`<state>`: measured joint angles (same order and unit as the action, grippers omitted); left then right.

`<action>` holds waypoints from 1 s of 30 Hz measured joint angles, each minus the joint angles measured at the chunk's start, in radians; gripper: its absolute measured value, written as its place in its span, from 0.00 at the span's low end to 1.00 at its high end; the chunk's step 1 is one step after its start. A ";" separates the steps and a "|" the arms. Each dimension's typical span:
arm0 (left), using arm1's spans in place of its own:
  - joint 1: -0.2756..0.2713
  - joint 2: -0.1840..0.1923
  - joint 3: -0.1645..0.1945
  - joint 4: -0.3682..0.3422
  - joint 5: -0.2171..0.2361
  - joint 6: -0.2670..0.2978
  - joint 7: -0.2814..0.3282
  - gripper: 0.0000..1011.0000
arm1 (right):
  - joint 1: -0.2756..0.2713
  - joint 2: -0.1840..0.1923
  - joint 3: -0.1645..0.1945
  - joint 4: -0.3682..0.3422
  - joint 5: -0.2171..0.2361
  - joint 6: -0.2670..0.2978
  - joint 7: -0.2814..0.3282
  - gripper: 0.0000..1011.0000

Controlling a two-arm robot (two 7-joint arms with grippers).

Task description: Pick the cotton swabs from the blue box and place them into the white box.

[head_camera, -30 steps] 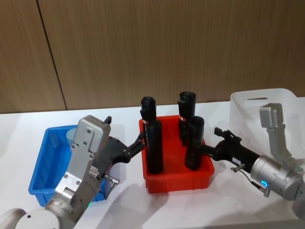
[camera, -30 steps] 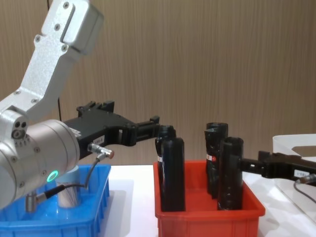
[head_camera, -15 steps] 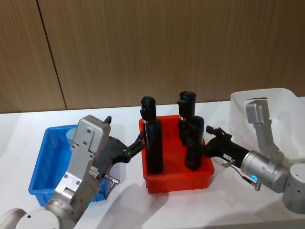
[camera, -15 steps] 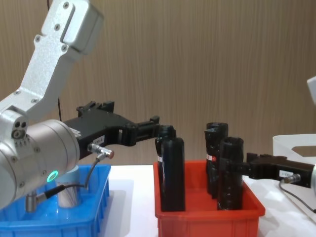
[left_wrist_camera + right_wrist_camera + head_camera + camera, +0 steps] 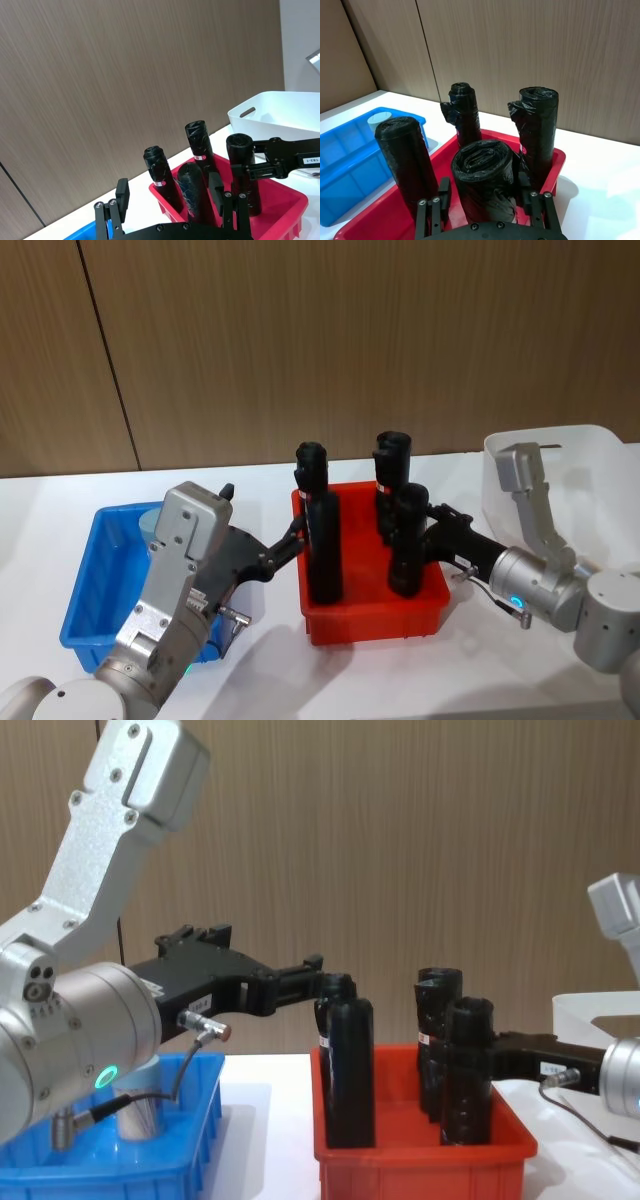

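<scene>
The right gripper (image 5: 425,537) has advanced around one of four black plastic bag rolls (image 5: 408,540).

The left end effector (image 5: 292,537) reaches forward from the lower left, its fingers spread apart. The right end effector (image 5: 425,530) stretches in from the right, wrist level, fingers parted to either side.

Silver-grey arm housings with green and blue indicator lights, thin cables, black fingers (image 5: 300,976).
</scene>
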<state>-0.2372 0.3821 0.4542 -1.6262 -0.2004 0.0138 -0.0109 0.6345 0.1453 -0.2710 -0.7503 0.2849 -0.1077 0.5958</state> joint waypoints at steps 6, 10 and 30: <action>0.000 0.000 0.000 0.000 0.000 0.000 0.000 0.99 | 0.024 -0.010 -0.006 0.039 -0.007 -0.014 -0.005 0.66; 0.000 0.000 0.000 0.000 0.000 0.000 0.000 0.99 | 0.035 -0.015 -0.009 0.055 -0.008 -0.021 -0.008 0.56; 0.000 0.000 0.000 0.000 0.000 0.000 0.000 0.99 | -0.031 0.014 0.007 -0.140 0.025 0.038 -0.044 0.44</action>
<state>-0.2371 0.3821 0.4542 -1.6262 -0.2004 0.0139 -0.0109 0.6032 0.1596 -0.2638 -0.8900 0.3101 -0.0696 0.5515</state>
